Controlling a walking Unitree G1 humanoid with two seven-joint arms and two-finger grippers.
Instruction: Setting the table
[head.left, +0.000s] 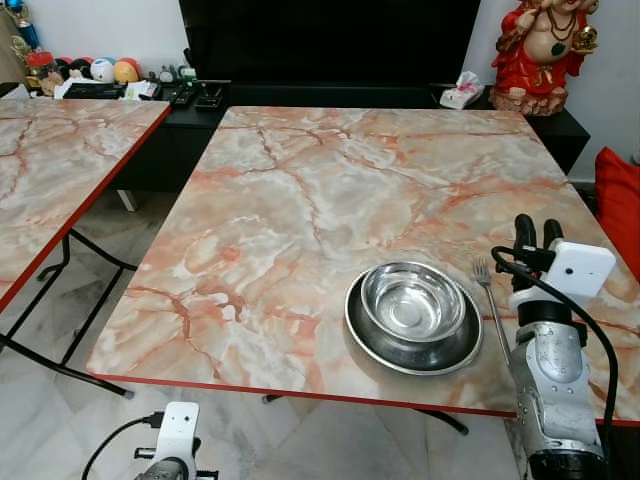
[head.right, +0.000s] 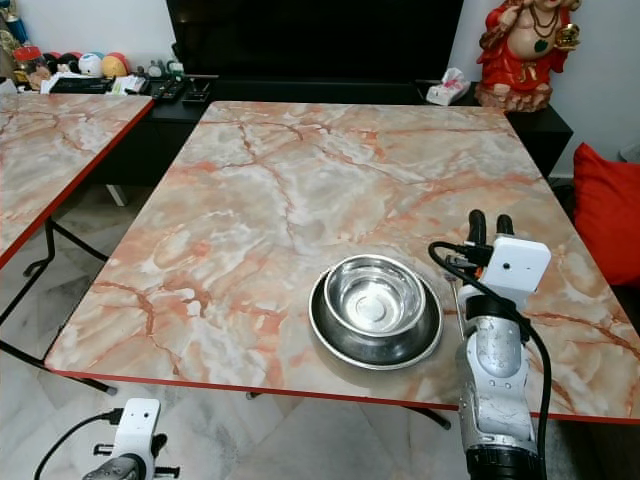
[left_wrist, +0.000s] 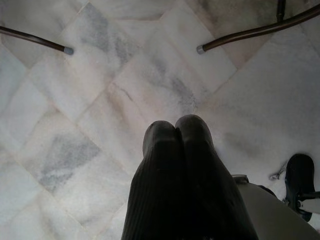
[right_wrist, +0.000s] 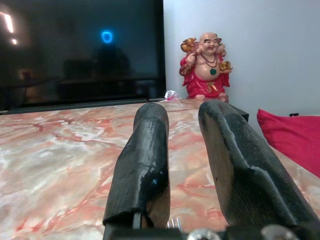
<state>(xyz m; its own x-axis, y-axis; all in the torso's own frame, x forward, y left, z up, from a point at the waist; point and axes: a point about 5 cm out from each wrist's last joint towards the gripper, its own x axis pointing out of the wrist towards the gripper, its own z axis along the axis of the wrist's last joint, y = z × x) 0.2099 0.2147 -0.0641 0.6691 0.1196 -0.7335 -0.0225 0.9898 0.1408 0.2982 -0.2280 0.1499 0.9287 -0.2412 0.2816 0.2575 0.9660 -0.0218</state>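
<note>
Near edge: round steel bowl (head.left: 413, 301) in steel plate (head.left: 370, 335) sitting by marbled pink tabletop (head.left: 300, 200) rim.
Right gripper (right_wrist: 186, 125): fingers (right_wrist: 145, 165) gaping slightly, hovering beside silver fork (head.left: 488, 300).
Left gripper (left_wrist: 175, 131): fingers pressing together, hanging over white marble floor (left_wrist: 100, 90).

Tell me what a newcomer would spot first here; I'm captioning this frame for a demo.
A shiny steel bowl sits in a steel plate near the front edge of the marble-patterned table, with a fork lying just to their right. The right gripper hovers beside the fork, fingers apart. A red laughing statue stands at the far right.

home living room | television (head.left: 330, 40) | Buddha figurine (head.left: 540, 50) | marble floor (left_wrist: 100, 100)
</note>
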